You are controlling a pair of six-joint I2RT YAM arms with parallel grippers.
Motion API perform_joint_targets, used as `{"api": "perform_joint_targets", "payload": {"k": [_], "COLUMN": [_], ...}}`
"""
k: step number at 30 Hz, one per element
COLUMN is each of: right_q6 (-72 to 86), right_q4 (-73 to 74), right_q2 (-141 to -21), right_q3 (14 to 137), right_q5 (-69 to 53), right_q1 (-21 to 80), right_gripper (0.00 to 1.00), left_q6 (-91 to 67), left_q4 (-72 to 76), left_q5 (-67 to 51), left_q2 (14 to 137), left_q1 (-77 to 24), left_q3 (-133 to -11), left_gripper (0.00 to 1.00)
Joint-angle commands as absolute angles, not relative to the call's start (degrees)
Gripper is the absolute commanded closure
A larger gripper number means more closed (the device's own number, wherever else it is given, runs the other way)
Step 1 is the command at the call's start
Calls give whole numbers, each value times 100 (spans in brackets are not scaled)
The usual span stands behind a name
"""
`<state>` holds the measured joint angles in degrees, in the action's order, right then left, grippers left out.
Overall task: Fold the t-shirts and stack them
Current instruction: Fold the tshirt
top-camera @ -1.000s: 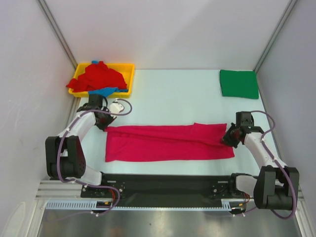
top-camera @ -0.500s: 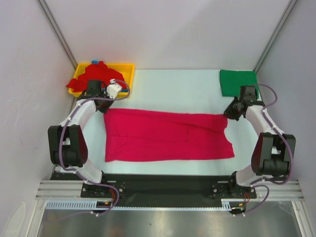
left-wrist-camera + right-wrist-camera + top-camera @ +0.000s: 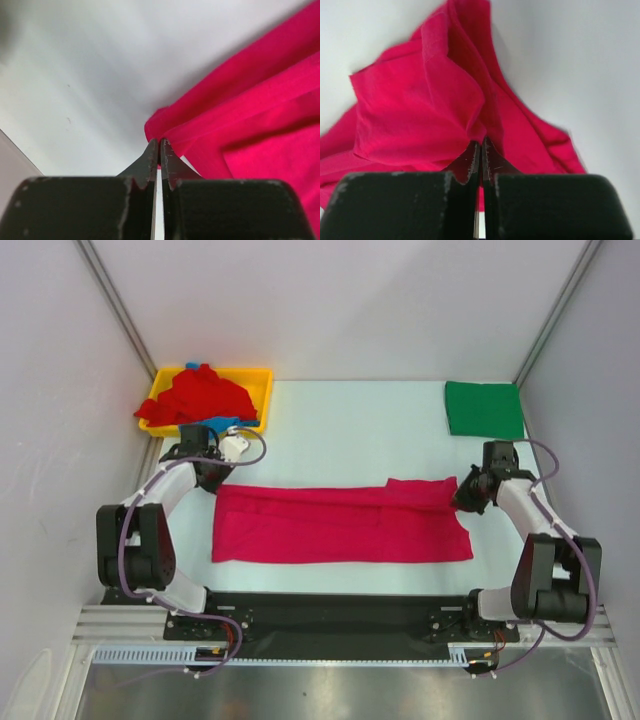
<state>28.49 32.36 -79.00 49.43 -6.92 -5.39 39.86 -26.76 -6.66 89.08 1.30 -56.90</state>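
Stretched in a long band across the counter (image 3: 340, 435), magenta-pink t-shirt (image 3: 340, 525); folded square far right, green t-shirt (image 3: 485, 409); heaped far left, red t-shirt (image 3: 200, 397) over blue t-shirt (image 3: 215, 424).

- Looked like a robotics lab test cell, not a home, shop or office.
- Was closed in on three sides by plain white panels (image 3: 330, 300), joined at the far corners by bare metal struts (image 3: 113, 300).
- Held one pale table (image 3: 340, 430) as the only work surface.
- Had a cabled left arm (image 3: 165, 490) and right arm (image 3: 520, 510) bolted side by side to an aluminium frame (image 3: 110, 625) along the table's near edge.
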Motion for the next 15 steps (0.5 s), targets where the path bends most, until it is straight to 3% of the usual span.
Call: {"api": "perform_joint_targets", "payload": {"k": [1,8,11,13,14,15], "right_q6": [3005,3340,3349,3331,3314,3305], "right_q4": [3384,3296,3200,3173,3190,3208], "right_q2": [-7341,-7058,-7197,-7277,-7330,-7339], "right_q3": [4485,3771,3718,3727,3770,3797], "right_q5": [-624,-809,-835,-870,-870,-853], "right_q1": [-589,-580,-580,-580,-589,-589], "right_gripper": [100,100,99,76,60,56], "left_q6": [4359,4684,4711,4728,4781,4825], "left_q4": [-2742,-2830,-2935,-3084,-3285,-3426], "left_q5": [-791,-685,-756,-852,-887,-983], "left_q2": [8447,8393,8463,8473,8464,8446], "left_q1": [202,211,211,202,202,228], "left_q3": [-5380,-4887,-4913,-5000,-5123,-5194], "left_gripper": [96,94,87,69,54,51]}}
